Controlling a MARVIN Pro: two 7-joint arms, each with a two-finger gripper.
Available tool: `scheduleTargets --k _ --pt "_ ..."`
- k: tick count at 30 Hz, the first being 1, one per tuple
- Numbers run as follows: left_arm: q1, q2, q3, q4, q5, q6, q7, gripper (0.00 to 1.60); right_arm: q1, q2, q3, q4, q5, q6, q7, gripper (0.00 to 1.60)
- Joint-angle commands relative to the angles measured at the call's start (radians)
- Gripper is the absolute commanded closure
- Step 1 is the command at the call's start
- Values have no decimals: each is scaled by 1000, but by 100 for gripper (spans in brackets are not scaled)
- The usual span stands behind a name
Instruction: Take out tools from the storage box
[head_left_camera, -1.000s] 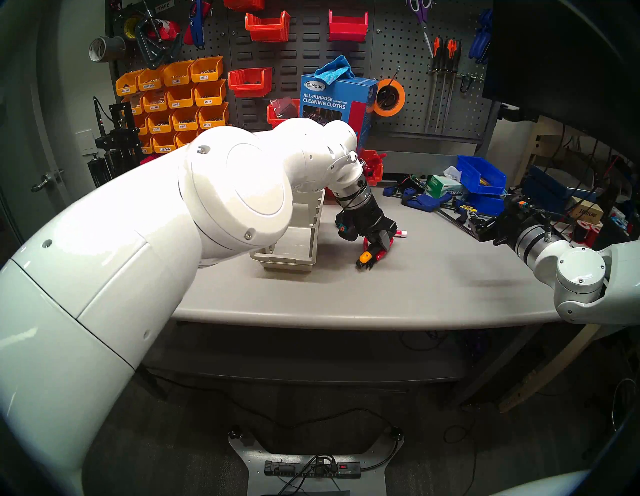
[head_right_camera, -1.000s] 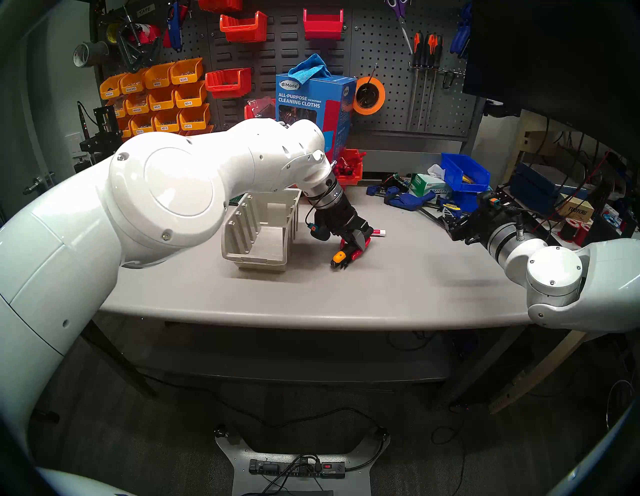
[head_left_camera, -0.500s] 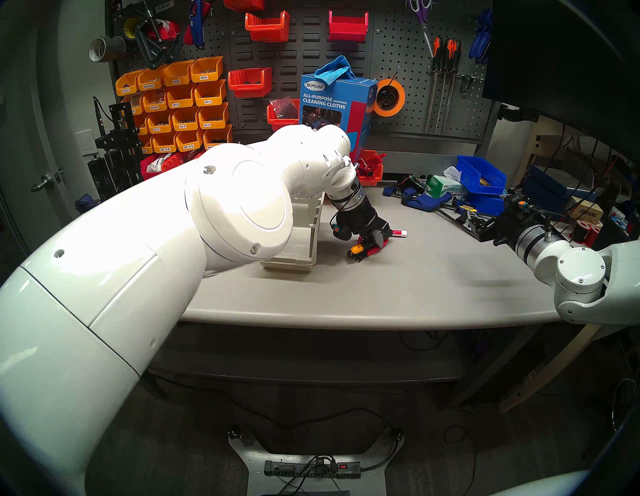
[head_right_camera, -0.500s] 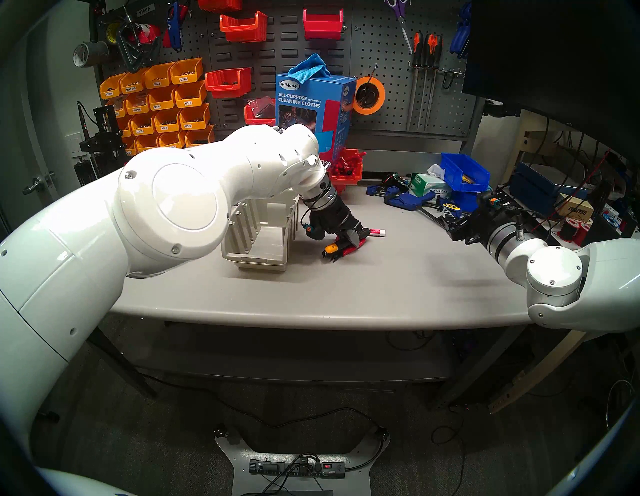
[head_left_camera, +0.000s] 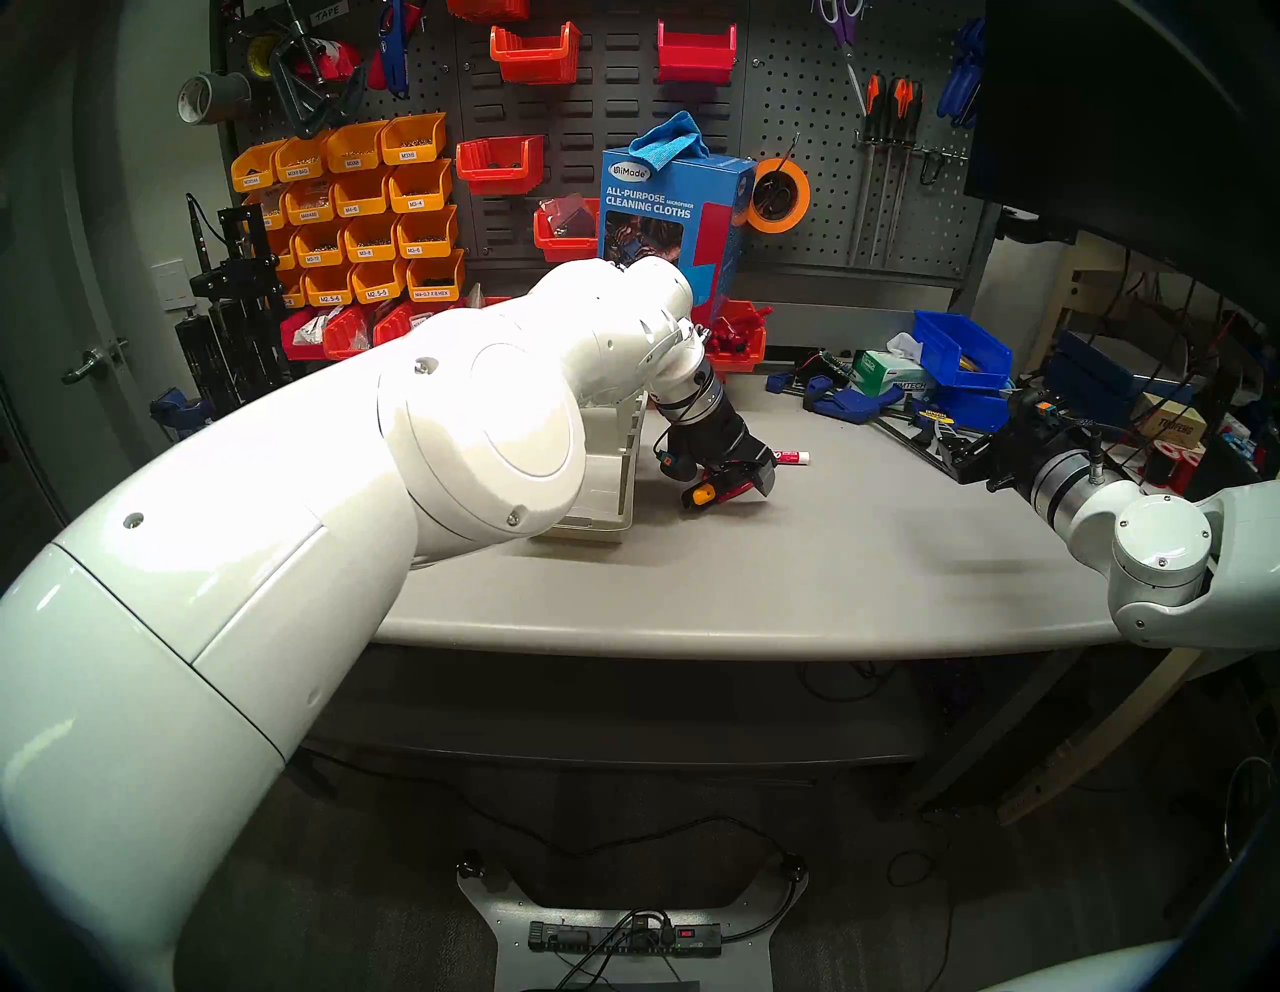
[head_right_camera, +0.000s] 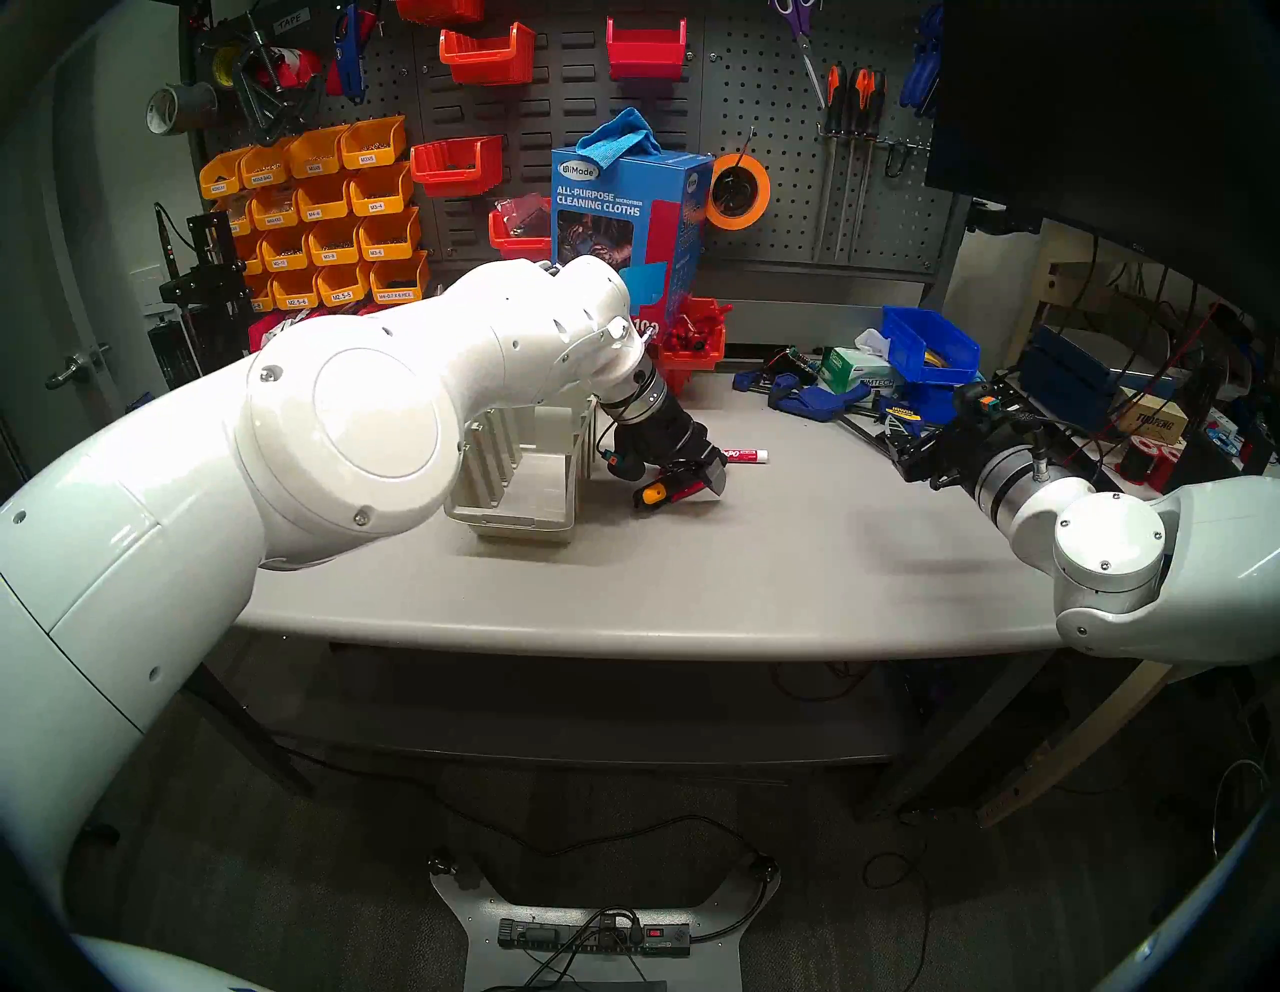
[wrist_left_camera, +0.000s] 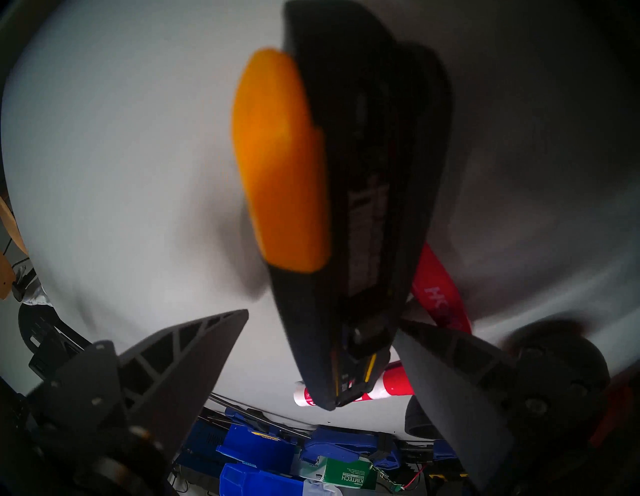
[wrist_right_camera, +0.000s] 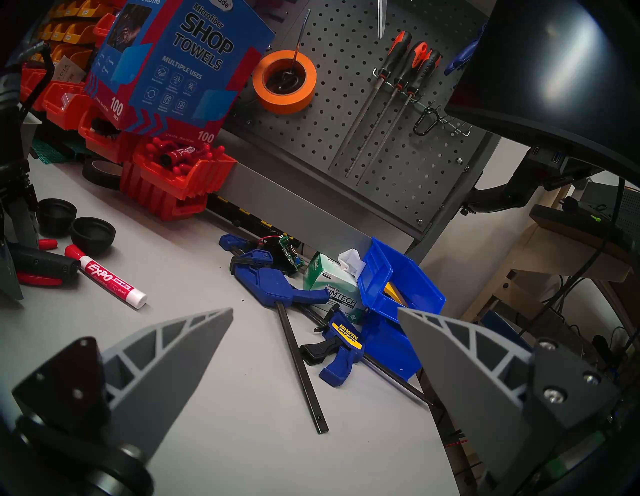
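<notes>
Hovering low over the table (head_left_camera: 796, 589), your left claw (wrist_left_camera: 320, 320) stands spread, fingers (wrist_left_camera: 194, 350) clear of the black tool (wrist_left_camera: 349, 207) between them; the marker (wrist_right_camera: 110, 279) lies just beyond it, the beige box (head_right_camera: 512, 485) just beside; your right claw (wrist_right_camera: 313, 313) gapes empty, well apart.

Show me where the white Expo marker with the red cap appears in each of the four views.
Head stereo left: white Expo marker, centre, lying on the grey table, right of the left end effector.
Head stereo right: centre, same spot.
Left wrist: bottom centre, partly behind the black tool with the orange pad.
Right wrist: left side.
Shared landmark: blue bar clamps.
</notes>
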Motion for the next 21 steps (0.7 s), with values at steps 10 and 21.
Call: scheduleTargets --k 10,21 --pt "-22 -2 8 29 6 -15 -3 0 7 -3 6 2 1 -3 -3 0" --pt "-58 -15 13 43 19 -41 6 0 7 -5 5 1 3 -5 -3 0"
